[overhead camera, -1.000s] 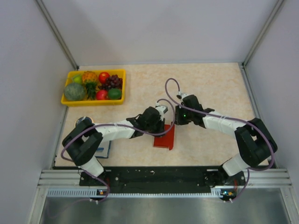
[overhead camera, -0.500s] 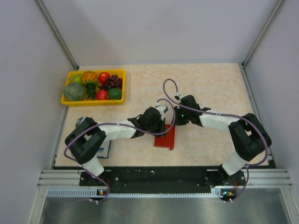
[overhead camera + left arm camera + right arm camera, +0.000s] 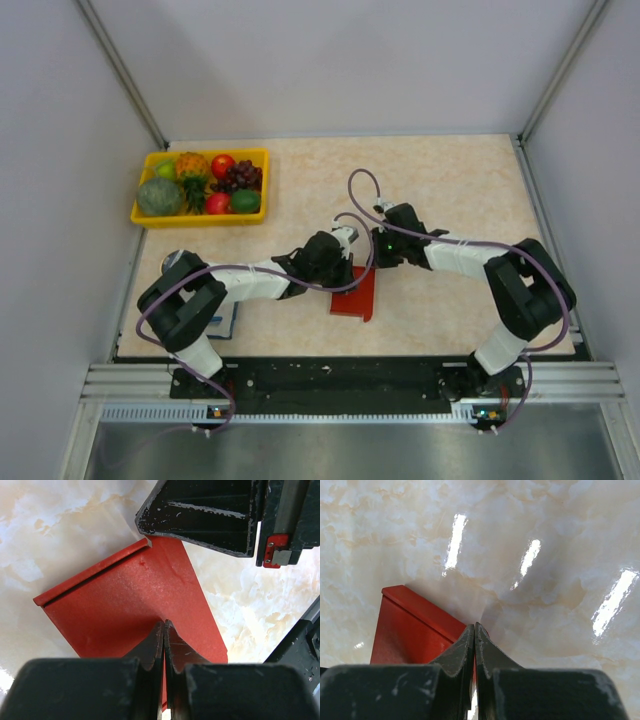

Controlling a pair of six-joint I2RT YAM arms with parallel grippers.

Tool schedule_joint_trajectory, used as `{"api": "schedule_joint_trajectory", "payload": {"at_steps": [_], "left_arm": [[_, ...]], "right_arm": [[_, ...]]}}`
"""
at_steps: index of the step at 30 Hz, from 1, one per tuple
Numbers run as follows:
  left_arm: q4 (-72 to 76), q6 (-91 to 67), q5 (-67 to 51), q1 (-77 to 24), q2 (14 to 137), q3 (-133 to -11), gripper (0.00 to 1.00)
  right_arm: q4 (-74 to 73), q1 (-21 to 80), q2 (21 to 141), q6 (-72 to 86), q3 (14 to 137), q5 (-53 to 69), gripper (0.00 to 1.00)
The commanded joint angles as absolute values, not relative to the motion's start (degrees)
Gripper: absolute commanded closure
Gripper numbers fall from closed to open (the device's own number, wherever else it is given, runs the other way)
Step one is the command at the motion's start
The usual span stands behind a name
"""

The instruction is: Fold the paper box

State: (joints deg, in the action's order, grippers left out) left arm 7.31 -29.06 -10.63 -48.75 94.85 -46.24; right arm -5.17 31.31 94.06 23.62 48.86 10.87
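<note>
The paper box (image 3: 357, 297) is a flat red card lying on the marbled table between the two arms. In the left wrist view the paper box (image 3: 125, 600) shows a raised folded lip along its far edge. My left gripper (image 3: 165, 625) is shut, with its closed fingertips on the flat middle of the card. My right gripper (image 3: 474, 626) is shut too, on the card's edge next to the lip of the paper box (image 3: 405, 635), and a red sliver shows between its fingers. From above, the left gripper (image 3: 340, 262) and the right gripper (image 3: 376, 252) meet at the card's far end.
A yellow fruit tray (image 3: 200, 219) holding several fruits stands at the far left. A blue notebook (image 3: 224, 318) lies partly under the left arm near the front edge. Grey walls close in both sides. The right gripper's black body (image 3: 200, 510) hangs close above the card.
The right arm's elbow has swung left and its wrist has edged slightly toward the card. The card and the left arm have stayed in place.
</note>
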Motion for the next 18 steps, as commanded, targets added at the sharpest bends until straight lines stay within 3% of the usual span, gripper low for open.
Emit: {"api": "schedule_joint_trajectory", "payload": {"at_steps": [1,4,11,18], "left_arm": [[3.4,-28.1,-7.9,-48.9,96.6,-43.9,0.97],[3.4,-28.0,-8.2,-48.9,96.9,-44.1,0.97],[3.9,-27.9,-8.7,-48.9,96.9,-43.8,0.97],[4.5,-27.9,-9.1,-49.0,96.9,-43.3,0.97]], "right_arm": [[-7.2,30.7,95.7,24.9,49.6,16.5,1.00],[-8.2,28.5,95.5,26.5,49.3,23.2,0.99],[-1.9,23.1,91.8,20.1,47.1,34.4,0.82],[11.2,19.3,94.0,19.9,44.2,44.6,0.76]]}}
